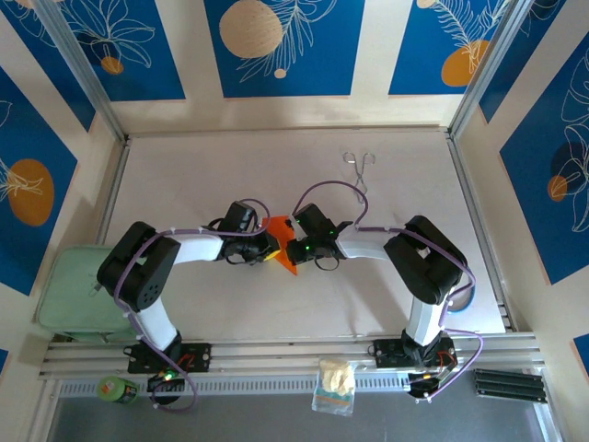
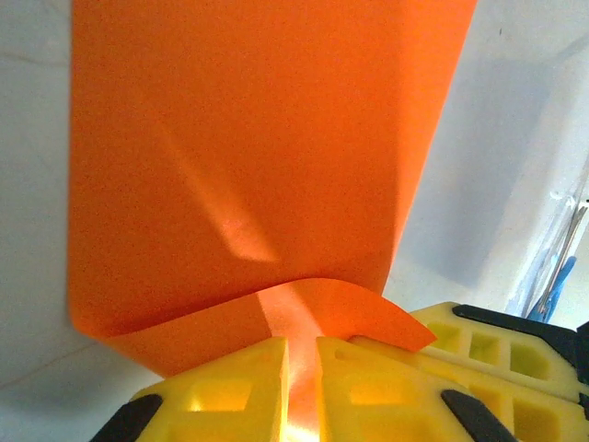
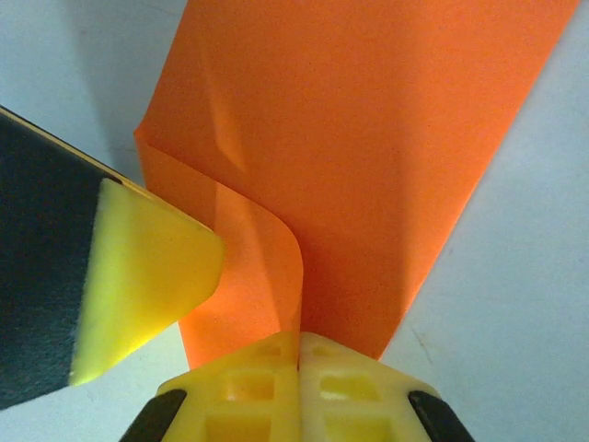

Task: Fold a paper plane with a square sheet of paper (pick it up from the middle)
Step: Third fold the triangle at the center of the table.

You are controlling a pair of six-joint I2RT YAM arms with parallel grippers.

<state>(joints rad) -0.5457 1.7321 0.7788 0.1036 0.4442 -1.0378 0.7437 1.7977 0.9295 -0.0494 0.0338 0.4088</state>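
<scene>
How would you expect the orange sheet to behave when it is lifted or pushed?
Probably floppy: the orange sheet curls over beside the right end effector. Likely very light: it looks thin, glowing through at the left end effector. Visible creases suggest it dents easily.

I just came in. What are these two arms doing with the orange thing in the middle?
The two arms meet over the middle of the table and work on the orange square sheet of paper. The left claw is partly open and the right claw is closed on an edge of it, very near each other. One flap curls over, so the sheet is partly folded and not yet a plane. Metal tongs lie apart at the far side.
</scene>
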